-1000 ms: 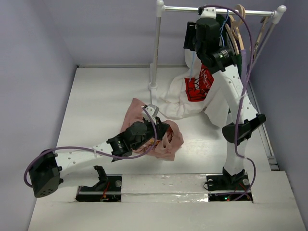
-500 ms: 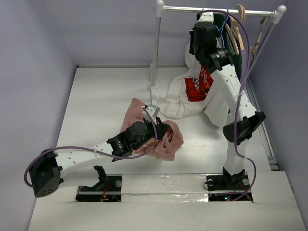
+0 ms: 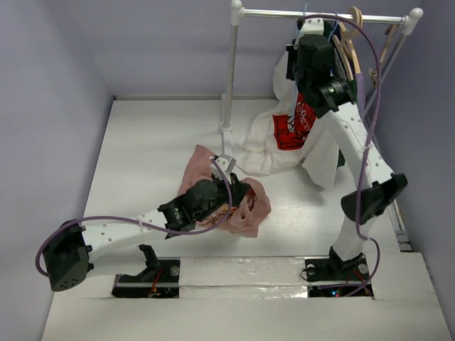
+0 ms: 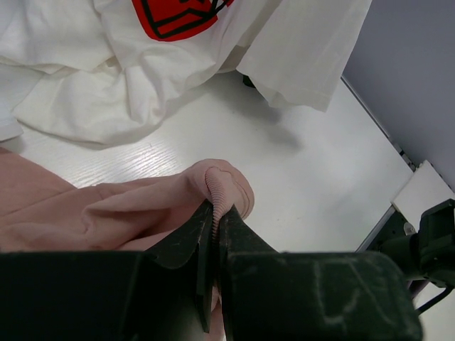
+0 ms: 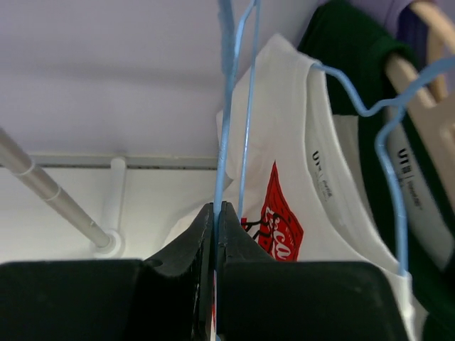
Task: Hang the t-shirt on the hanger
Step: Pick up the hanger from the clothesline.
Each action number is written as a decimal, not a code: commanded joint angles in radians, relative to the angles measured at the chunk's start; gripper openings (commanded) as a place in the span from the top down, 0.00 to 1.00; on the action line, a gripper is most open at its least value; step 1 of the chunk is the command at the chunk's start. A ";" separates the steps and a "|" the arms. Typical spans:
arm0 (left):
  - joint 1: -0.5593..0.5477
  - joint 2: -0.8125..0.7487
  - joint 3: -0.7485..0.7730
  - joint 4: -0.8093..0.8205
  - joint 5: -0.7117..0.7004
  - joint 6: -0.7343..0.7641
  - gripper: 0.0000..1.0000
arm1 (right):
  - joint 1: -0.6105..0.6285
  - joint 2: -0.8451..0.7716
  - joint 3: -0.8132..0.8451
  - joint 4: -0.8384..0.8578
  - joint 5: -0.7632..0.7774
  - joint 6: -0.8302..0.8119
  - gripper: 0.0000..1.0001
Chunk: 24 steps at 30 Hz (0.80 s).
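The right pincer now stands further right, close under the rail. Its jaws, open a second ago, are now closed on the thin wire of the hanger. The right elbow now sits further right

T-shirt on table, before rack

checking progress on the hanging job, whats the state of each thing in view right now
pink t-shirt, crumpled on the table, one fold pinched in the left jaws
blue wire hanger, hanging from the rail, empty, wire pinched in the right jaws
white t-shirt, hung by the collar, lower part spread on the table
dark green garment, hung up
wooden hanger, on the rail
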 commanded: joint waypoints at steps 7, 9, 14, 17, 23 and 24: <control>-0.001 -0.020 0.032 0.007 -0.034 0.016 1.00 | -0.004 -0.202 -0.191 0.164 -0.084 -0.022 1.00; -0.001 -0.022 0.038 -0.003 -0.048 0.027 1.00 | -0.004 -0.228 -0.252 0.180 -0.112 -0.010 1.00; -0.001 -0.022 0.066 -0.025 -0.088 0.056 1.00 | -0.004 -0.334 -0.462 0.197 -0.168 0.056 1.00; 0.022 -0.008 0.093 -0.026 -0.057 0.062 1.00 | -0.004 -0.438 -0.615 0.233 -0.225 0.099 1.00; 0.106 0.082 0.159 -0.006 -0.008 0.078 1.00 | -0.004 -0.697 -0.893 0.239 -0.420 0.232 1.00; 0.148 0.098 0.170 0.000 0.006 0.079 1.00 | -0.004 -0.792 -0.985 0.227 -0.492 0.276 1.00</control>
